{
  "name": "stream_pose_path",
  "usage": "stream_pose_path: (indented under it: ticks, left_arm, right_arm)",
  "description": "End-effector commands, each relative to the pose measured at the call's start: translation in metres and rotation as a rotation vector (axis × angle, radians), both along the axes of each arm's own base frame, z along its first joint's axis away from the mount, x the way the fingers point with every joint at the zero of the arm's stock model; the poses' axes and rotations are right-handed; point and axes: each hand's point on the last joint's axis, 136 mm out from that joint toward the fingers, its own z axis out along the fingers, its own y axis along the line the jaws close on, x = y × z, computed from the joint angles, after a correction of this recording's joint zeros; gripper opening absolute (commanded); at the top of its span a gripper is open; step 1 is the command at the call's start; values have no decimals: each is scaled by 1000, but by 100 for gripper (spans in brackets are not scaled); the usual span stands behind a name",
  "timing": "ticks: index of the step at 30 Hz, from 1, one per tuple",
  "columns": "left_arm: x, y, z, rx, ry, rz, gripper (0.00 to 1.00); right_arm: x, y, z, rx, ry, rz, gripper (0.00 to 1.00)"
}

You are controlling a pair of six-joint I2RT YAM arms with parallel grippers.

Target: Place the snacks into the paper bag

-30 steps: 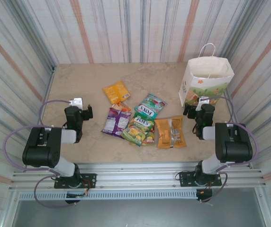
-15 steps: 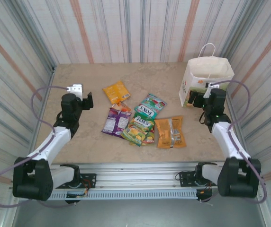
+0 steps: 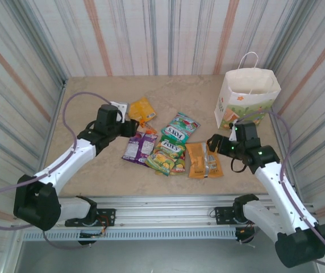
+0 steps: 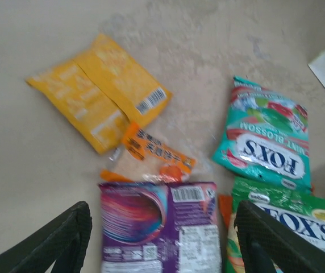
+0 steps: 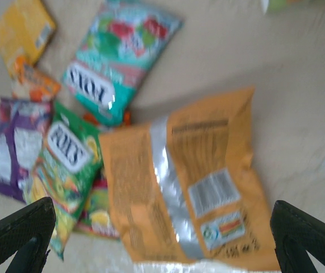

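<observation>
Black fingers of the left pincer [image 3: 127,126] stand spread and empty, hovering over the left end of the snack heap. In its wrist view the purple packet [image 4: 159,227] lies directly below the gap between the jaws. The tiny orange packet [image 4: 154,154] is just ahead of it, the yellow-orange packet [image 4: 97,91] farther ahead and to the left, and the teal FOX'S packet [image 4: 265,136] and green FOX'S packet [image 4: 282,219] off to the right. All lie flat on the table [image 3: 94,165], some overlapping. The right pincer [image 3: 212,141] is likewise spread wide and holds nothing; the gold-orange twin pack [image 5: 179,176] lies beneath and just ahead of it, printed back up. The paper bag [image 3: 246,99] stands upright, mouth open, beyond and to the right of that pincer and well apart from the left one. With all seven packets on the table, the task looks to be at its first pick, both arms reaching. Next, I judge, each pincer must drop onto its packet, close on an edge of the slippery film, lift, and carry it over the bag's rim.
</observation>
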Motion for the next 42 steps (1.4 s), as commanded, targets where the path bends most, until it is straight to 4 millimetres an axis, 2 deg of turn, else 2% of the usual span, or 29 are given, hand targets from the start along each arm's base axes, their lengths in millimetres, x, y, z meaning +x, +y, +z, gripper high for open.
stream_pose_path:
  ticks: [1, 4, 7, 10, 13, 15, 19, 21, 23, 28, 35, 42]
  left_arm:
    - [-11, -15, -12, -100, 118, -1, 67]
    - [-17, -29, -17, -147, 165, -35, 64]
    - [-22, -39, -21, -132, 171, -76, 63]
    - [-24, -44, -21, -136, 169, -92, 63]
    - [-24, -49, -19, -148, 164, -112, 63]
    - [-26, -57, -14, -172, 158, -160, 63]
    - [-41, -93, 5, -267, 134, -361, 60]
    - [-51, -112, 8, -279, 137, -442, 56]
    - [-60, -132, 6, -273, 147, -511, 46]
    - [-87, -182, -3, -258, 207, -678, 30]
    - [-100, -241, -8, -280, 244, -798, 22]
    - [-107, -277, -31, -258, 321, -856, 17]
  right_arm:
    - [-19, -2, -31, 1, 113, 1, 99]
    - [-2, 0, -34, 94, 37, 52, 97]
    - [19, -13, -28, 268, -56, -2, 92]
    - [35, -25, -29, 341, -126, -51, 91]
    - [46, -22, -35, 383, -145, -49, 91]
    - [52, -20, -47, 405, -119, -50, 91]
    - [63, -17, -58, 433, -97, -23, 91]
    - [66, -17, -63, 446, -83, -12, 91]
    - [69, -19, -68, 465, -49, -13, 90]
    - [73, -17, -78, 506, -14, 20, 87]
    - [72, -6, -85, 582, 35, 79, 83]
    - [72, -3, -88, 589, 42, 91, 82]
